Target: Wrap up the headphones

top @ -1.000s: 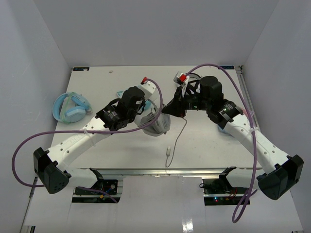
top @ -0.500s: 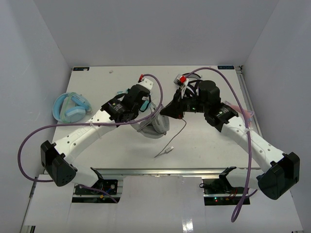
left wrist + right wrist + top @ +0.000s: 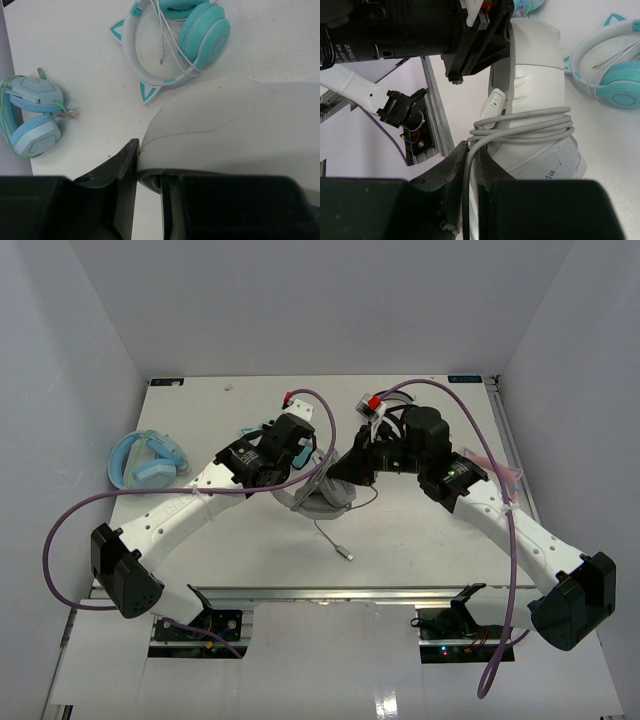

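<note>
The light grey headphones are held up between my two grippers over the middle of the table. My left gripper is shut on the headphones' grey-white shell, which fills its wrist view. Several turns of the thin grey cable lie wound round the headphones' band. My right gripper is shut on the cable just below the coil, and it sits close against the headphones. The cable's loose tail ends in a plug lying on the table.
Teal cat-ear headphones with a white cable lie behind the left gripper and also show in the right wrist view. Pale blue headphones lie at the table's left edge. The table's front rail is near.
The cable's loose tail has swung from the right of the headphones to below them. The left gripper has sunk a little with the headphones. The right gripper has barely moved.
</note>
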Robot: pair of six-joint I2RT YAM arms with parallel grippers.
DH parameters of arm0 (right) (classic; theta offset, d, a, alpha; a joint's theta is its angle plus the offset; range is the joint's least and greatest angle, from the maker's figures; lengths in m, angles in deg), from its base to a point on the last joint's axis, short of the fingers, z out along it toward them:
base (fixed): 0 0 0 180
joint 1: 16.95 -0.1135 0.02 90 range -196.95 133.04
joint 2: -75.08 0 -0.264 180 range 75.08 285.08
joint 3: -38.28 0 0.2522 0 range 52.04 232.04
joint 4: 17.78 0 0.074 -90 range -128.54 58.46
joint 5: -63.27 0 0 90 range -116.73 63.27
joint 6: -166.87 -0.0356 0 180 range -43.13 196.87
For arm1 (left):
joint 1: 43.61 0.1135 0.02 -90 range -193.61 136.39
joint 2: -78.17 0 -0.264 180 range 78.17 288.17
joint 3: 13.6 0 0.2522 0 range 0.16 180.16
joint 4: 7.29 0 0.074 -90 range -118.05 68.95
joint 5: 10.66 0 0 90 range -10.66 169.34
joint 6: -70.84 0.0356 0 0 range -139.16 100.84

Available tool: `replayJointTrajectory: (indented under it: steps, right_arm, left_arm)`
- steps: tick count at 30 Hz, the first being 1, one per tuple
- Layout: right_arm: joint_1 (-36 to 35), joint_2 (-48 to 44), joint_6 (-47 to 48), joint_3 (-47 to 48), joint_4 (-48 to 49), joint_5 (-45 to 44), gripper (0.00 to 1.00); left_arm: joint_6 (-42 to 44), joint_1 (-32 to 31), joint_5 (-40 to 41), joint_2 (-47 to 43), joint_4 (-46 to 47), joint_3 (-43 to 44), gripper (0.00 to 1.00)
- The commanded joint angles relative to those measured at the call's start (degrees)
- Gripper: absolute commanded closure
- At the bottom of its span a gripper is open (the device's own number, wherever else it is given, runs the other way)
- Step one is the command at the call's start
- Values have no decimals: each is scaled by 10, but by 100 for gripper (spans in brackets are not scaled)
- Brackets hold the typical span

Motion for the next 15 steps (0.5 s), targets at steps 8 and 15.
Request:
replayJointTrajectory:
  steps: [8,15]
  right_arm:
    - [-73,-13,-32,-11,57,-58,82]
    - [-128,-2,-31,-27,69,-150,83]
  left_arm:
    - [-122,3,32,18,-34,71,100]
    - [-163,3,6,29,-56,94,100]
